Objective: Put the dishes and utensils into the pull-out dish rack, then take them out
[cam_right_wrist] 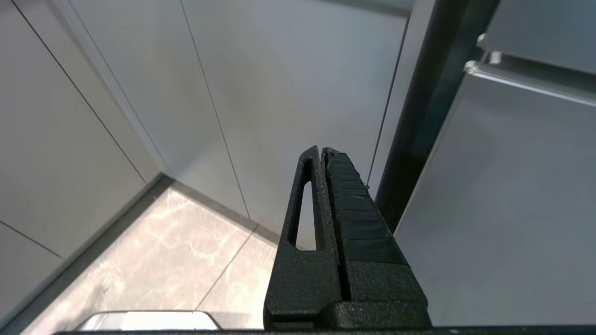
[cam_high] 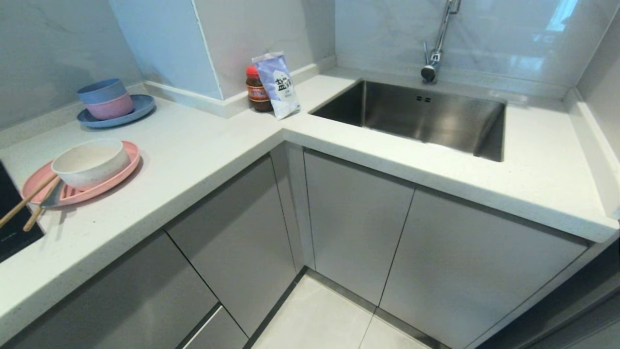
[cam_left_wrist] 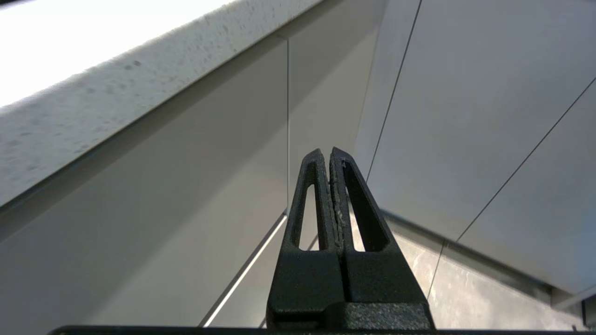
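At the left edge of the head view we see the off-white bowl (cam_high: 90, 162) sitting on the pink plate (cam_high: 123, 165). The chopsticks (cam_high: 26, 201) and fork (cam_high: 52, 198) lean on the plate's lower left rim. Upper left, stacked blue and pink bowls (cam_high: 106, 99) rest on a blue plate (cam_high: 140, 109). A red-capped jar (cam_high: 256, 89) and a pouch (cam_high: 278, 85) stand at upper centre, beside the sink (cam_high: 421, 116) (faucet (cam_high: 436, 43) above). Grey cabinet fronts (cam_high: 242, 232) fill the lower frame. The left gripper (cam_left_wrist: 329, 156) and right gripper (cam_right_wrist: 321, 153) are each clenched on nothing, low before the cabinets.
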### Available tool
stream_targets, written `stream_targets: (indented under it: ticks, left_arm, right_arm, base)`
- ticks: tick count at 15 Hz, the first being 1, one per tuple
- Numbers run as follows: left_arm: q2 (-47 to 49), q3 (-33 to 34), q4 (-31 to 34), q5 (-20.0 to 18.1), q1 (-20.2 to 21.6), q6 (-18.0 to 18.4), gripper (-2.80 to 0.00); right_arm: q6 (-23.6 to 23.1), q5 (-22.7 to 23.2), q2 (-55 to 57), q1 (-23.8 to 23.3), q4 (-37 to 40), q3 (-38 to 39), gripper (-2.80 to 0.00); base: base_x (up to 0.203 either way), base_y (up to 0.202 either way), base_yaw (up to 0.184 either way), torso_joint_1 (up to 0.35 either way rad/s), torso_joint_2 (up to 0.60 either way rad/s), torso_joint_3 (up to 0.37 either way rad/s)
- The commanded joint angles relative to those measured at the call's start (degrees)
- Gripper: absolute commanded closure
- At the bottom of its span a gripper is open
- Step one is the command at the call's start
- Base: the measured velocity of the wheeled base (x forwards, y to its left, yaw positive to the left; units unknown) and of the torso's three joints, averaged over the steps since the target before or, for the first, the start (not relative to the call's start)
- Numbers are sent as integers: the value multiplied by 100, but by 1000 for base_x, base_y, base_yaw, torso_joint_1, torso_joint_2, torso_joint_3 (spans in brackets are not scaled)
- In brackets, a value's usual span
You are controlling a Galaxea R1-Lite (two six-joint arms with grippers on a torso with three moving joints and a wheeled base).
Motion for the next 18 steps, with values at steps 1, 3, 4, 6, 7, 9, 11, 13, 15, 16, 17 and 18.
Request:
stream_targets:
  ticks: [1, 3, 4, 6, 7, 9, 11, 13, 15, 16, 17, 18]
  left_arm:
    - [13, 105, 3, -22, 1, 13, 0]
    - [13, 105, 3, -19, 1, 4, 0]
    - [13, 105, 3, -13, 1, 4, 0]
    - [13, 105, 3, -22, 1, 13, 0]
    - [13, 105, 3, -21, 1, 4, 0]
    - [13, 105, -5, -31, 1, 14, 0]
    - [13, 114, -18, 3, 1, 4, 0]
    - [13, 114, -23, 5, 1, 22, 0]
    - [13, 114, -31, 0, 1, 4, 0]
    - [13, 114, -14, -22, 1, 13, 0]
    - [13, 111, -12, -31, 1, 30, 0]
    - [13, 114, -21, -31, 1, 38, 0]
  right_arm:
    - [2, 0, -15, 0, -1, 9, 0]
    - [2, 0, -15, 0, -1, 9, 0]
    - [2, 0, -15, 0, -1, 9, 0]
    - [2, 0, -15, 0, -1, 9, 0]
    - [2, 0, -15, 0, -1, 9, 0]
    - [2, 0, -15, 0, -1, 9, 0]
    - [2, 0, -15, 0, -1, 9, 0]
    - [2, 0, -19, 0, -1, 9, 0]
    - [2, 0, -15, 0, -1, 9, 0]
    - [2, 0, -15, 0, -1, 9, 0]
    - [2, 0, -15, 0, -1, 9, 0]
    - [2, 0, -15, 0, -1, 9, 0]
  base:
    - [0, 0, 0, 3, 2, 212]
    - [0, 0, 0, 2, -1, 203]
    - [0, 0, 0, 2, -1, 187]
    - [0, 0, 0, 5, 2, 204]
    - [0, 0, 0, 2, -2, 199]
    - [0, 0, 0, 1, 2, 197]
    - [0, 0, 0, 0, 0, 208]
    - [0, 0, 0, 2, 2, 206]
    - [0, 0, 0, 4, 4, 204]
    - [0, 0, 0, -2, -2, 204]
    - [0, 0, 0, 2, 0, 203]
    - [0, 0, 0, 0, 2, 195]
